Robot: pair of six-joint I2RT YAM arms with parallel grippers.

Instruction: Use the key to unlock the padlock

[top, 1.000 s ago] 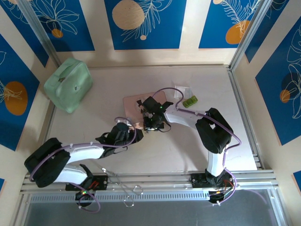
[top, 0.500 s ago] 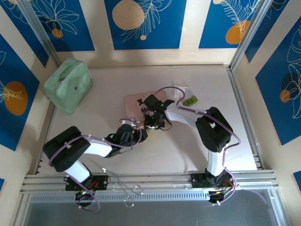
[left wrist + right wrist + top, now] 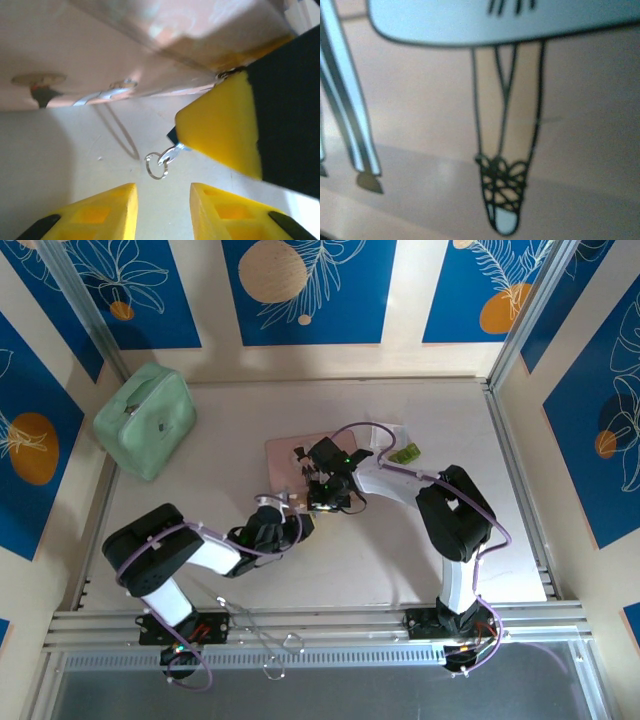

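The left arm has folded further in over the last second, its elbow swinging right while the left pincer [image 3: 162, 187] narrowed a little by the near edge of the pink tin box [image 3: 285, 455]. The right pincer [image 3: 322, 495] has hardly shifted. I take that as lining up on the key [image 3: 172, 150], with the lock not yet turned. The left pincer stands partly open and empty, its gap aimed at the ring [image 3: 156, 166] hanging from the key, just beyond its tips. The key juts from under one yellow pad [image 3: 220, 135] of the right pincer, mid-bench; how far that pincer is closed I cannot tell. A dark blue sliver at the pad's edge may be the padlock [image 3: 171, 134], though too little shows to be sure. Count: two pincers, one key, one ring, one tin, one green pouch [image 3: 145, 420] far left, and one small green item [image 3: 405, 453] far right on the bench [image 3: 400, 550].
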